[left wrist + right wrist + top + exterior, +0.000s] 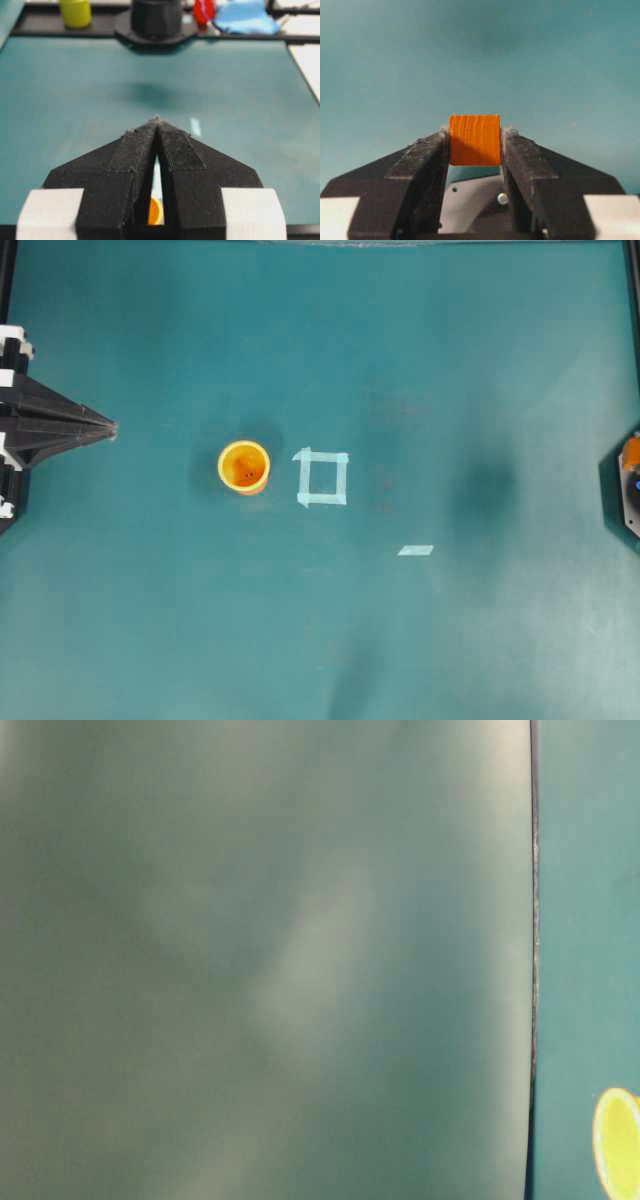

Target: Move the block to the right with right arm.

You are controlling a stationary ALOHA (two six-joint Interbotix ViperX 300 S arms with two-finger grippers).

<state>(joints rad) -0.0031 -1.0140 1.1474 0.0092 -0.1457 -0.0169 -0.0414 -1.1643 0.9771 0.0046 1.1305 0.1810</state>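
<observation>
Orange wood, grain plain on its near face: the block [475,140] sits pinched between the tips of the right gripper [475,137], padded jaws flat against two opposite sides, above bare green table [480,55]. It looks light and rigid (a square-edged cube, unlikely to deform), so a hold on parallel faces suits it. Farther out, the left gripper [157,122] rests with jaws pressed together, well apart from the cup [244,466] and the taped square [322,478].

A small orange wooden cube [475,140] with visible grain sits square and level. It is clamped between the black fingertips of the right gripper [475,142], above the teal surface.
</observation>
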